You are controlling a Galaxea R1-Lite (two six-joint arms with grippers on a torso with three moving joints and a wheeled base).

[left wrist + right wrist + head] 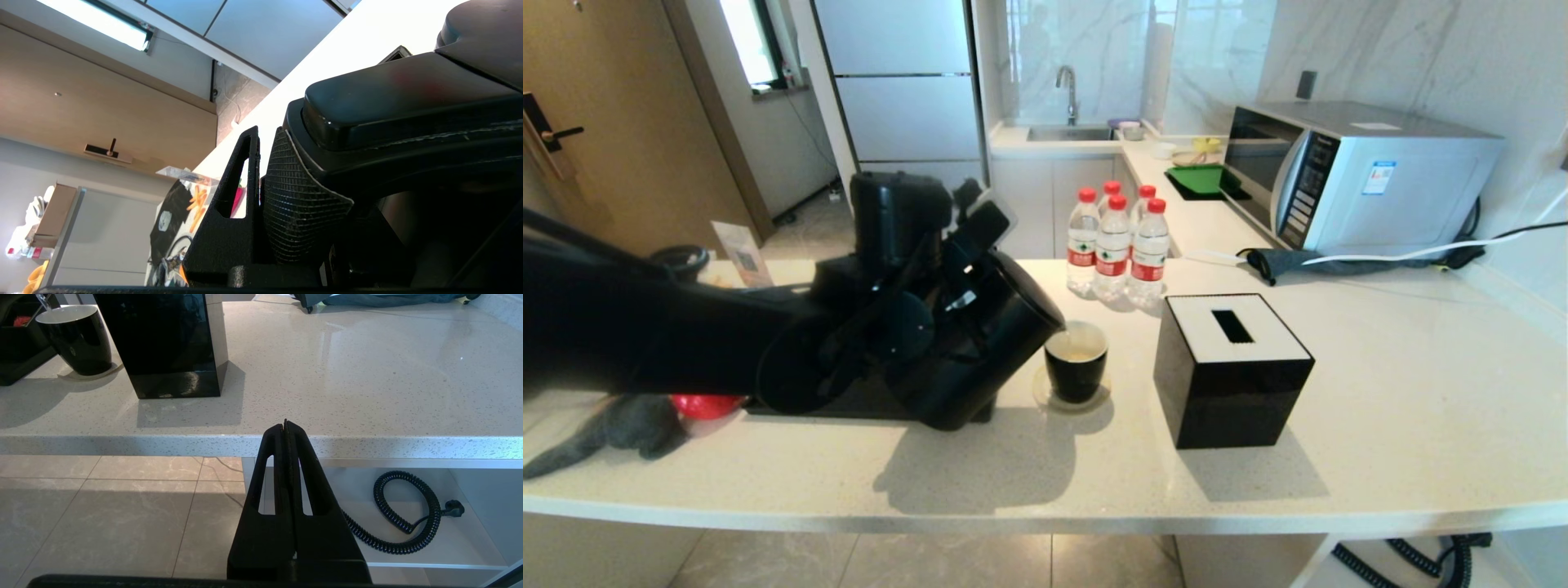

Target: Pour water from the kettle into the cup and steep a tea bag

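A pale speckled stone counter (1380, 392) runs across a small kitchen, with beige floor tiles below its near edge. At the far side stand a silver microwave (1356, 175), a sink with a chrome tap (1068, 94) and a tall pale fridge (903, 82). Five clear plastic bottles with red caps (1117, 245) cluster at mid-counter, and a glossy black cube tissue box with a white slotted top (1229, 367) sits to the right of the cup.

The left gripper (261, 179) is clamped on the loop handle of the tall matte black kettle (980, 343); one mesh-textured finger pad (298, 204) presses flat against the handle, so the jaws stand only as wide as the handle is thick. The left arm reaches in from the left, its wrist rolled so the kettle leans to the right with its spout over the rim of the small glossy black cup with white lining (1076, 359). The cup stands on a round clear coaster just right of the kettle and holds a pale pool of water (1078, 353).

The right gripper (286, 428) hangs in front of the counter's near edge, off to the right, its fingers pressed together on nothing.
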